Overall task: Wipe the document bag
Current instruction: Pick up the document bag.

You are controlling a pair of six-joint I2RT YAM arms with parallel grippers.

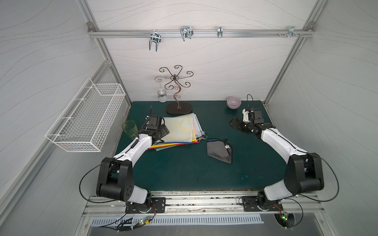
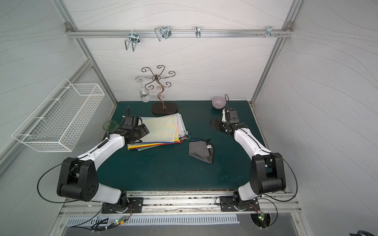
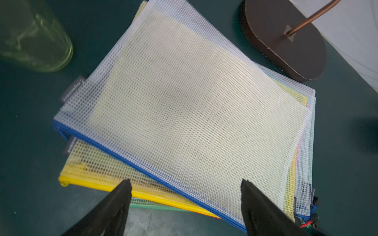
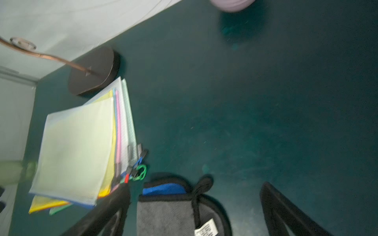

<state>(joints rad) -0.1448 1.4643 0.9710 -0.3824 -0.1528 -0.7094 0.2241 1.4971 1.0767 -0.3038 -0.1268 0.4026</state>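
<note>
A stack of mesh document bags point(image 1: 180, 128) point(image 2: 161, 128) lies at the back left of the green mat, under a top bag with a blue zip point(image 3: 184, 106). My left gripper point(image 1: 165, 130) point(image 3: 185, 182) hovers open over the stack's left end, its fingers straddling the blue zip edge and holding nothing. A folded grey cloth point(image 1: 219, 151) point(image 2: 201, 150) with black trim lies on the mat right of the stack. Farther back and to the right, my right gripper point(image 1: 234, 123) point(image 4: 195, 188) is open above the mat. In the right wrist view the cloth point(image 4: 167, 216) shows between its fingers, untouched.
A green plastic cup point(image 1: 129, 127) stands just left of my left wrist. A copper stand with a dark oval base point(image 1: 179, 107) and a hanging wine glass point(image 1: 162, 95) is behind the stack. A purple bowl point(image 1: 233, 102) sits at the back right. A wire basket point(image 1: 86, 118) hangs on the left wall.
</note>
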